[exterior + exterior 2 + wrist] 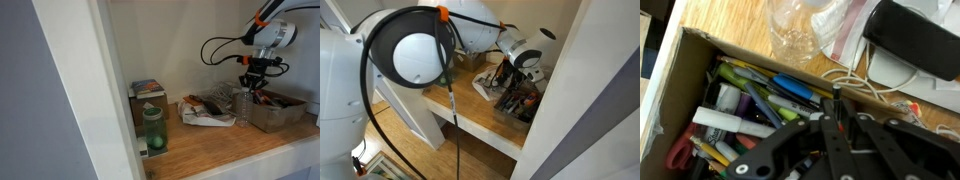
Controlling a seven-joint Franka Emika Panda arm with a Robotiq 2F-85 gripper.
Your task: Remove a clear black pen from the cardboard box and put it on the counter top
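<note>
black fingers [840, 118] crowd the bottom of our wrist view, their tips drawn close together just over the heap, and they are clenched on a pen. under them we see the cardboard box [670, 95], open at the top and packed with pens and markers: a blue marker [795, 88], a white marker [735, 122], green pens [760, 97], red scissor handles [680, 155] at the corner. the pen we can single out; it shows dark and thin, standing upright between the fingertips. beyond the box's far rim we get the wooden surface [730, 20], with a clear plastic bottle [795, 30] standing just beside the box and a white cable [855, 85] looping near it. in an exterior view the fingers [252, 76] hang over the box [280, 115] at the end nearest the clear bottle [242, 108], and well apart a green bottle [152, 130] stands near the surface's front edge.
</note>
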